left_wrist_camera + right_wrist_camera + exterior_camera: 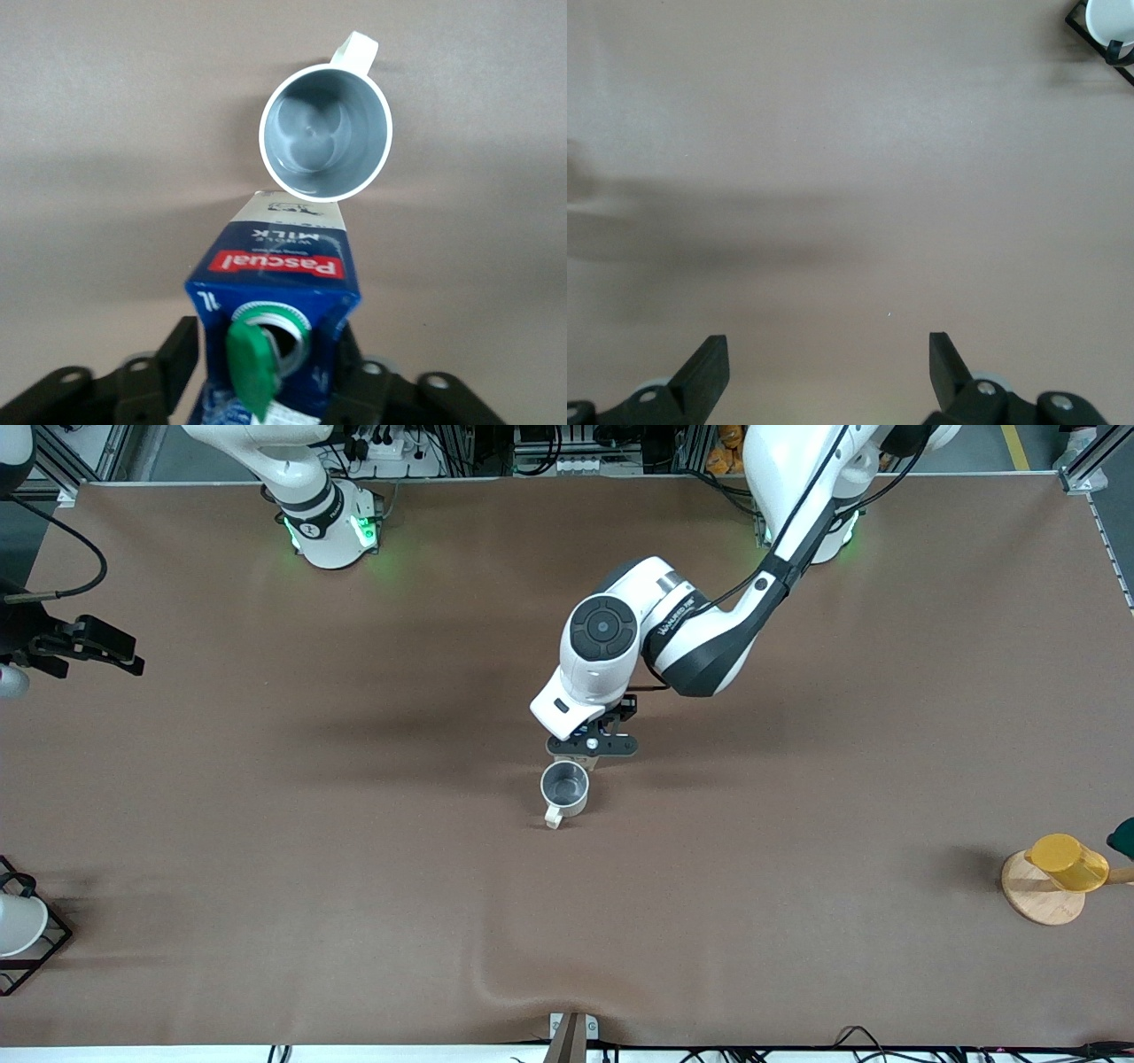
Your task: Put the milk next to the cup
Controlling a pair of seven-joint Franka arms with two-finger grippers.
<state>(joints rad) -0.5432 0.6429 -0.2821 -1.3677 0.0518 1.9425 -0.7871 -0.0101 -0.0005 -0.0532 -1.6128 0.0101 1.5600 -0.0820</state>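
Note:
The milk (276,266), a dark blue carton with a red label band and its green cap (252,372) flipped open, stands upright between the fingers (180,350) of my left gripper (266,354). The jaws are opening at its sides. In the front view the left gripper (592,746) hides nearly all of the carton. The cup (564,786), a beige mug with a grey inside, stands right beside the milk, nearer to the front camera, handle toward that camera. It also shows in the left wrist view (325,133). My right gripper (102,645) waits open and empty at the right arm's end of the table; its own view (828,350) shows mostly bare table.
A yellow cup (1067,861) sits on a round wooden stand (1038,895) at the left arm's end. A white cup (16,923) sits in a black wire rack at the right arm's end, also in the right wrist view (1107,19). The brown cover (532,983) is wrinkled near the front edge.

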